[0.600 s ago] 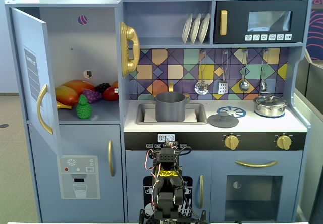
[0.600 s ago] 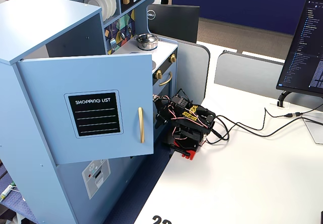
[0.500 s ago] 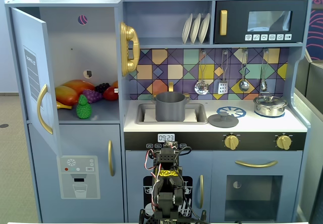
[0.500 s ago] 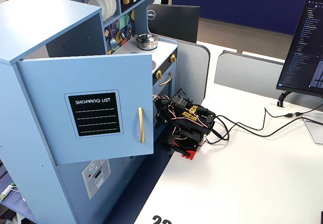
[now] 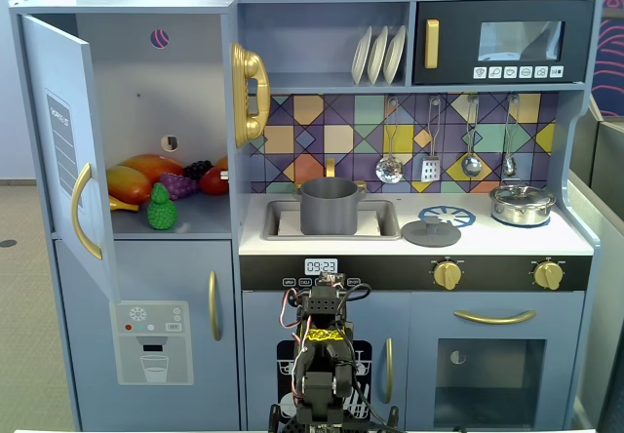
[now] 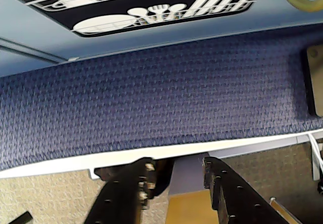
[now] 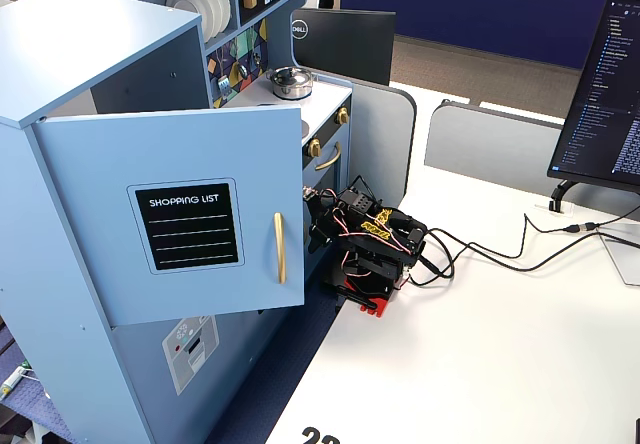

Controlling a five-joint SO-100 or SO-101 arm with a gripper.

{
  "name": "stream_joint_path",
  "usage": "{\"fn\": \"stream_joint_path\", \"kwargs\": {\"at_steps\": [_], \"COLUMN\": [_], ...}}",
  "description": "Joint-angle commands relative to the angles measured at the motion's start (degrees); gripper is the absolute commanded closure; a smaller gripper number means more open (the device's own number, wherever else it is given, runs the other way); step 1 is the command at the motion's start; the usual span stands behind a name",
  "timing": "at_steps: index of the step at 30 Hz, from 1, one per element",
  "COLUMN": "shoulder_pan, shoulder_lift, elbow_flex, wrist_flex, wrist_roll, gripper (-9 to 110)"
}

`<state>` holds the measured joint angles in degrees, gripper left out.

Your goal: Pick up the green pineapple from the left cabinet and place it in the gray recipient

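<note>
The green pineapple (image 5: 161, 209) stands upright at the front of the shelf in the left cabinet (image 5: 146, 92), whose door (image 5: 68, 140) is swung open. The gray recipient (image 5: 329, 206) sits in the sink, to the right of the cabinet. My arm (image 5: 322, 355) is folded low in front of the kitchen's lower doors, far below both, and it also shows in a fixed view (image 7: 365, 249). In the wrist view my gripper (image 6: 176, 166) points at the blue carpet and the kitchen base, its jaws apart with nothing between them.
An orange-yellow mango (image 5: 136, 175), purple grapes (image 5: 180, 184) and a red fruit (image 5: 214, 179) lie behind the pineapple. A gray lid (image 5: 431, 230) and a shiny silver pot (image 5: 522, 204) are on the counter. The open door (image 7: 170, 219) juts out beside the arm. Cables (image 7: 500, 249) cross the white table.
</note>
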<state>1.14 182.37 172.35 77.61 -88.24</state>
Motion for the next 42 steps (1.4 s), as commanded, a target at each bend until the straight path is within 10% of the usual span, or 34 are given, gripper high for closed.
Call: {"fn": "stream_joint_path", "kwargs": {"at_steps": [1,6,11,23,42], "shoulder_pan": [-8.4,-27.2,-42.9,-46.7,-44.5], "shoulder_lift": [-1.1,-7.7,-14.5,-29.7,-57.8], "elbow_flex": [-0.9,-7.8,-19.0,-33.6,-50.1], "wrist_flex": [-0.3,-40.1,-63.3,-77.1,-91.8], "wrist_roll": [2.5,15.9,7.4,1.1,-5.5], "gripper": [101,95,92,64,60]}}
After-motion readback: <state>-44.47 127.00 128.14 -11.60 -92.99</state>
